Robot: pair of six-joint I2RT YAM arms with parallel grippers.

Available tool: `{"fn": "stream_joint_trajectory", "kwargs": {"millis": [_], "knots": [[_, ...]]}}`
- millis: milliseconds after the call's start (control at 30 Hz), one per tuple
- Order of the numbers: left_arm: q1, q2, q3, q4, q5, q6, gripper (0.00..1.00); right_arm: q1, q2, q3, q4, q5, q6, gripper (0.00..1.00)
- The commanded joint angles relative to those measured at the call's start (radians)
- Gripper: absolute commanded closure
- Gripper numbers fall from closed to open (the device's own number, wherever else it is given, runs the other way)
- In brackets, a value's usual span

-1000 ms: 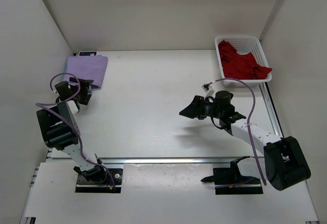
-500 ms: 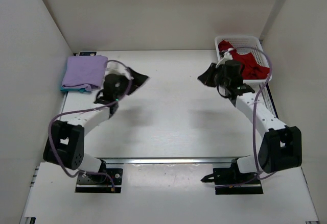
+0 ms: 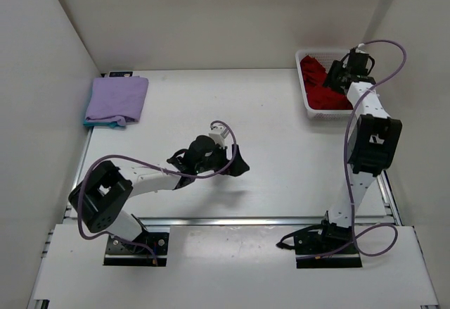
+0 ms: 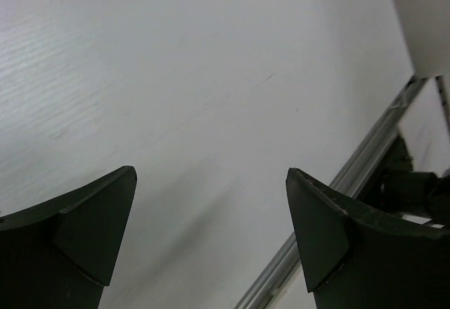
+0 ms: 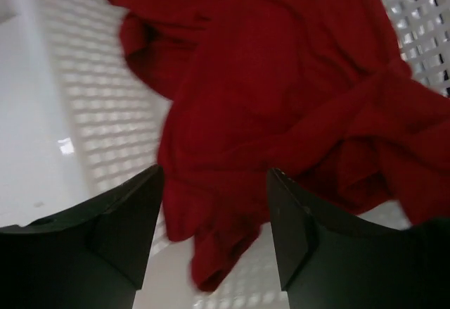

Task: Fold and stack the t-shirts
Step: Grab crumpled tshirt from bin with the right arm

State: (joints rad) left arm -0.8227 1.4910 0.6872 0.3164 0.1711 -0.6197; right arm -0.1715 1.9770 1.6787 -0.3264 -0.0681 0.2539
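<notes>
Since a second ago my right arm has swung from mid-surface to the far right corner, and my left arm has left the folded stack for the centre. My right end effector [image 5: 213, 182] hovers with its fingers spread above the crumpled red t-shirt [image 5: 281, 77] in the white mesh basket [image 5: 98, 119], pinching nothing. My left end effector [image 4: 211, 182], also spread, waits over the middle of the surface [image 4: 176, 55]. To lift cleanly I should drop onto a raised fold, clear of the mesh. The lavender t-shirt [image 3: 118, 96] lies folded at the far left corner, on a teal-blue t-shirt [image 3: 98, 121] that is mostly hidden. I cannot make out the red one's collar or sleeves.
</notes>
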Motion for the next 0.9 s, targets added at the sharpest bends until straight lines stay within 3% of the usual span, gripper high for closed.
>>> {"fn": "stream_joint_trajectory", "kwargs": {"millis": [0,133,400,533,667,833,867], "knots": [[0.017,-0.017,-0.026,-0.036,-0.013,0.067,0.02,-0.031,0.113,0.165,-0.132,0.059,-0.08,0.41],[0.056,-0.009,-0.118,0.071,0.053,0.012,0.01,-0.046,0.308,0.402,-0.221,0.062,-0.1,0.34],[0.022,0.035,-0.094,0.049,0.045,0.029,0.01,-0.017,0.529,0.634,-0.286,0.116,-0.105,0.31],[0.043,0.014,-0.1,0.044,0.048,0.02,0.01,0.001,0.575,0.719,-0.306,0.155,-0.122,0.52],[0.076,-0.032,-0.13,0.043,0.05,0.009,0.01,0.006,0.592,0.748,-0.313,0.139,-0.151,0.6],[0.115,-0.113,-0.169,0.04,0.034,0.003,0.01,0.012,0.614,0.773,-0.324,0.026,-0.142,0.97],[0.125,-0.127,-0.172,0.038,0.031,0.003,0.02,0.0,0.617,0.777,-0.333,-0.01,-0.127,1.0]]}}
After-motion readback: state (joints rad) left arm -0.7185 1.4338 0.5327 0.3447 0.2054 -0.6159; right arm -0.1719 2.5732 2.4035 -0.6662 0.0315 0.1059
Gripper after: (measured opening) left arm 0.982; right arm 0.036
